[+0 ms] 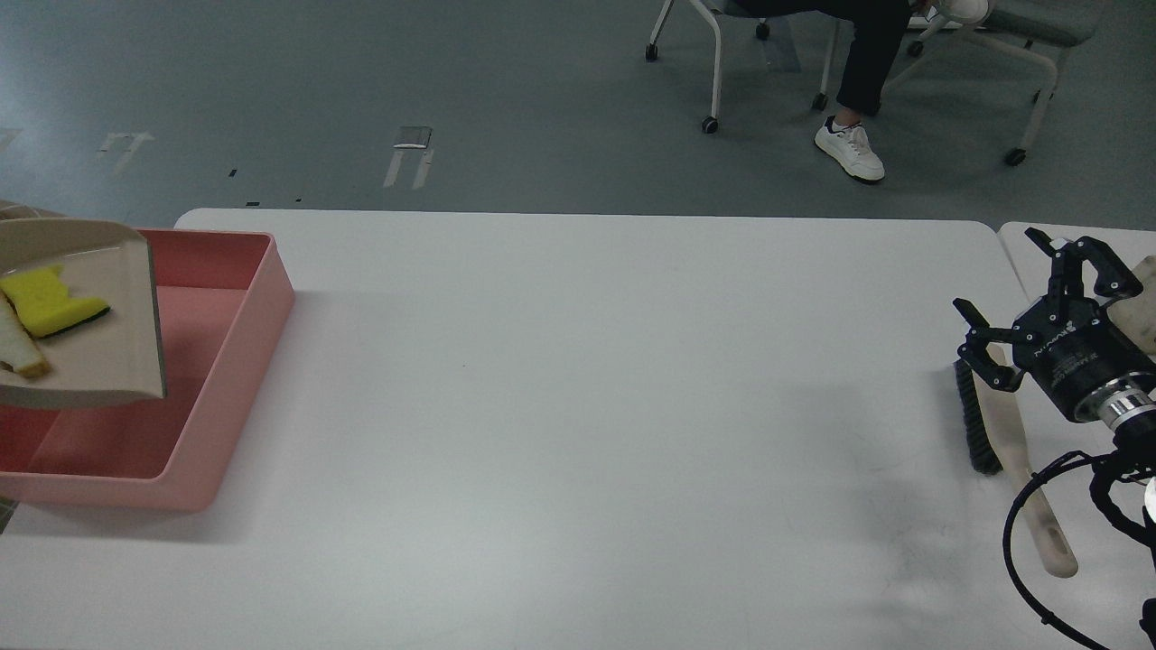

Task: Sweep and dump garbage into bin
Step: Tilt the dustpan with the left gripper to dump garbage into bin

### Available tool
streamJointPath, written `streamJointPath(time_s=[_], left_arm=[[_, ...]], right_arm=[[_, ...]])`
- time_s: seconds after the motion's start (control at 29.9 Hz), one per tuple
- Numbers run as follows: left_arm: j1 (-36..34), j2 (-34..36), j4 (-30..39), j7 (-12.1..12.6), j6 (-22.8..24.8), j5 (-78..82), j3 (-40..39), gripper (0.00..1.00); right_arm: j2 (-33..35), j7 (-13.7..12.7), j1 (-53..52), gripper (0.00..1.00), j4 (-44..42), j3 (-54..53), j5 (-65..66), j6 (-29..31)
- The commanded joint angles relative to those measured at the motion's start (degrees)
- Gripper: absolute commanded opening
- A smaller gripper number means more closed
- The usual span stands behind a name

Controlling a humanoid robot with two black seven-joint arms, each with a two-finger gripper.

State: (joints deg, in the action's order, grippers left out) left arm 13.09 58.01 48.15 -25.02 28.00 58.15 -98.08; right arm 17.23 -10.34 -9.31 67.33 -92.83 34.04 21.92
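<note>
The beige dustpan hangs tilted over the pink bin at the far left. In the pan lie the garbage pieces: the yellow sponge piece with a dark green underside and the off-white strip, cut off by the view's edge. My left gripper is out of view past the left edge. My right gripper is open and empty at the far right, just above the beige brush with black bristles lying on the table.
The white table spans the view; a second table joins at the right. A beige object sits behind my right gripper. A seated person's leg and chairs stand on the floor beyond.
</note>
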Motion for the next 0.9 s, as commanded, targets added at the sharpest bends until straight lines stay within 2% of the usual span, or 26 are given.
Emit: streamJointPath(time_s=[0.0, 0.1, 0.43, 0.7, 0.87], left_arm=[[-0.1, 1.6, 0.0, -0.7, 0.0, -0.1, 1.7, 0.0], [-0.1, 3.6, 0.0, -1.9, 0.0, -0.1, 3.3, 0.0], [-0.3, 7.7, 0.3, -3.0, 0.0, 1.0, 5.5, 0.0], [-0.5, 8.9, 1.2, -3.0, -5.6, 11.4, 5.5, 0.0], [-0.8, 9.6, 1.2, -3.0, -6.1, 11.3, 5.5, 0.0]], right_arm=[[0.1, 0.0, 0.0, 1.0, 0.0, -0.1, 0.0, 0.0], [0.0, 0.1, 0.0, 1.0, 0.1, -0.1, 0.0, 0.1], [0.0, 0.1, 0.0, 1.0, 0.0, -0.1, 0.0, 0.1], [0.0, 0.1, 0.2, 1.0, -0.1, -0.2, 0.0, 0.1], [0.0, 0.1, 0.2, 1.0, 0.0, -0.2, 0.0, 0.1]])
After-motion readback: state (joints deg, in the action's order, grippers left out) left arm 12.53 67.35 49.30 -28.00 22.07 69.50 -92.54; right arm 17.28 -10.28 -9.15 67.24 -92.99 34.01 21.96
